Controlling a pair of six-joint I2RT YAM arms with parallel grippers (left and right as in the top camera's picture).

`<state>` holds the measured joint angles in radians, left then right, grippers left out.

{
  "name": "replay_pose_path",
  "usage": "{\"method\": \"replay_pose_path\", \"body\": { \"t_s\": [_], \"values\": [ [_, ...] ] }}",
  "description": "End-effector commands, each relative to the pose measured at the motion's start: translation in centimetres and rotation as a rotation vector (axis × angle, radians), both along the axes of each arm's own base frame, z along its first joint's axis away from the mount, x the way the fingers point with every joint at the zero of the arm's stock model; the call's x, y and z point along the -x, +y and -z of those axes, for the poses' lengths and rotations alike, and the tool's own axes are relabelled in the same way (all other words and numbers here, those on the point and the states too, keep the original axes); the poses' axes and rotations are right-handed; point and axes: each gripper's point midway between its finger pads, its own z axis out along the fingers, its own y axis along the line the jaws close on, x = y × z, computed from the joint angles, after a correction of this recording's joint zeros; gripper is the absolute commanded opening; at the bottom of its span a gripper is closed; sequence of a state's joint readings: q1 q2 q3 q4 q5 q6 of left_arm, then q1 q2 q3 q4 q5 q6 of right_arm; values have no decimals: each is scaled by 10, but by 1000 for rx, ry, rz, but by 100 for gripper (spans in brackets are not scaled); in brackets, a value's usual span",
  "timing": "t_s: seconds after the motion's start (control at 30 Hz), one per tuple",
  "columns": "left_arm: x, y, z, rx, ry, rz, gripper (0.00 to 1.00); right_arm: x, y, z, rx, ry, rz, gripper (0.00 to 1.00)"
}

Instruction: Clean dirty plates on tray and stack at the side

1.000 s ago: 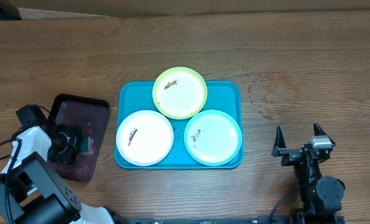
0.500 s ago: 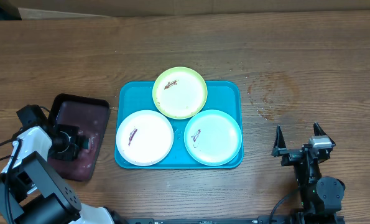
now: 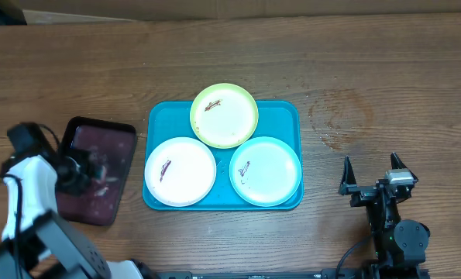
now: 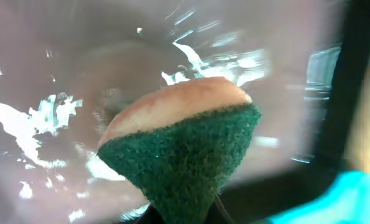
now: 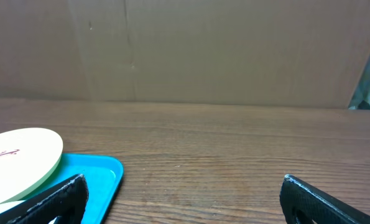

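Observation:
Three plates lie on the turquoise tray point(image 3: 159, 113): a yellow-green plate point(image 3: 224, 115) at the back, a white plate point(image 3: 180, 170) front left, and a teal-rimmed plate point(image 3: 266, 170) front right. Each carries a small dark smear. My left gripper point(image 3: 91, 172) hangs blurred over the maroon tray, shut on a sponge point(image 4: 185, 143) with a green scrub face and a tan back. The jaws show only as dark edges at the bottom of the left wrist view. My right gripper point(image 3: 372, 164) stands open over bare table to the right of the tray, nothing between its fingers point(image 5: 54, 199).
The dark maroon tray point(image 3: 98, 198) lies left of the turquoise one, its wet glossy floor point(image 4: 60, 74) behind the sponge. Bare wooden table point(image 3: 354, 77) surrounds both trays. A cardboard wall point(image 5: 185, 50) stands at the back.
My left gripper has shut on the sponge in the maroon tray and is moving with it, and the left arm has shifted. The right arm and the plates have not moved.

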<state>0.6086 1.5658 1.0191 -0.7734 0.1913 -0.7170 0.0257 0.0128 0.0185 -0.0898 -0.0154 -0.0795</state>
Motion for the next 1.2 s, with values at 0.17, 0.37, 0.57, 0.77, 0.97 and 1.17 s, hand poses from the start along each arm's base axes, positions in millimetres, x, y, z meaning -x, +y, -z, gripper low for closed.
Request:
{"method": "replay_pose_path", "body": {
  "t_s": [0.17,0.37,0.57,0.77,0.97,1.17],
  "values": [
    [-15,7,-141,-249,-321,73,4,0,-2,2,3,-4,8,100],
    [-1,-1,-181,-359,-417,113,4,0,-2,2,3,-4,8,100],
    [25,39,-93,-492,-88,36,5,0,-2,2,3,-4,8,100],
    [18,19,1,-317,21,180,4,0,-2,2,3,-4,8,100],
    [12,22,-21,-358,26,299,4,0,-2,2,3,-4,8,100],
    [-1,23,-105,-461,-115,318,4,0,-2,2,3,-4,8,100]
  ]
}}
